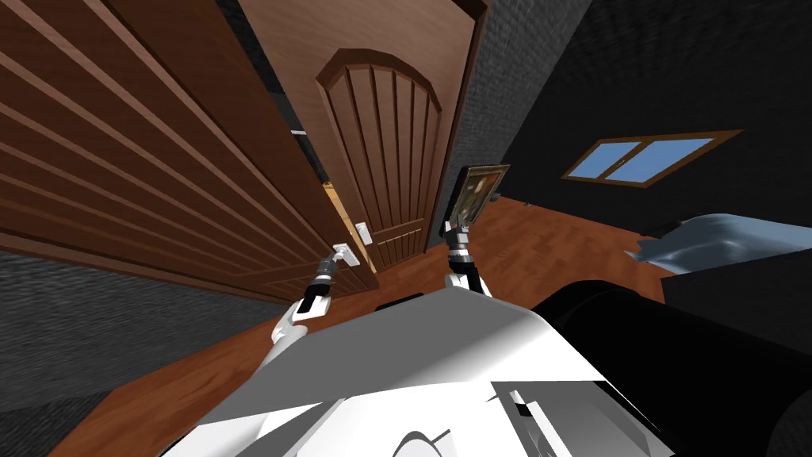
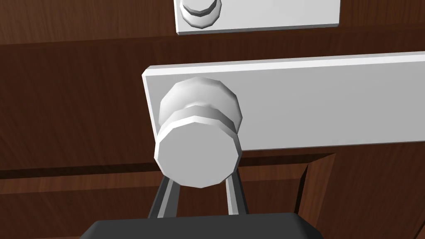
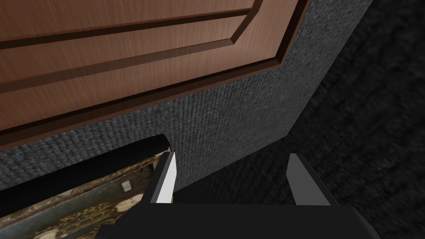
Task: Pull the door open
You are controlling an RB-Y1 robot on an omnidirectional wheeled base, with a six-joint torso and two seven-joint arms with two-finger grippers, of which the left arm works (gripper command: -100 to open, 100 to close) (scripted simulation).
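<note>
A brown slatted door (image 1: 143, 159) stands at my left, its free edge near the middle of the head view. On that edge sits a white plate (image 2: 315, 103) with a round white knob (image 2: 197, 153). My left gripper (image 1: 336, 259) reaches up to it. In the left wrist view the left gripper (image 2: 201, 168) is shut on the knob, and its fingers (image 2: 168, 199) press the knob's two sides. My right gripper (image 1: 457, 228) is raised beside a framed picture and stands open (image 3: 232, 166) with nothing between its fingers.
A second brown door (image 1: 388, 135) with an arched panel and its own white plate (image 1: 364, 234) stands straight ahead. A black gap (image 1: 277, 103) separates the two doors. A dark grey wall (image 1: 507, 95) and a window (image 1: 646, 159) lie right. A dark seat (image 1: 626, 317) is near my right side.
</note>
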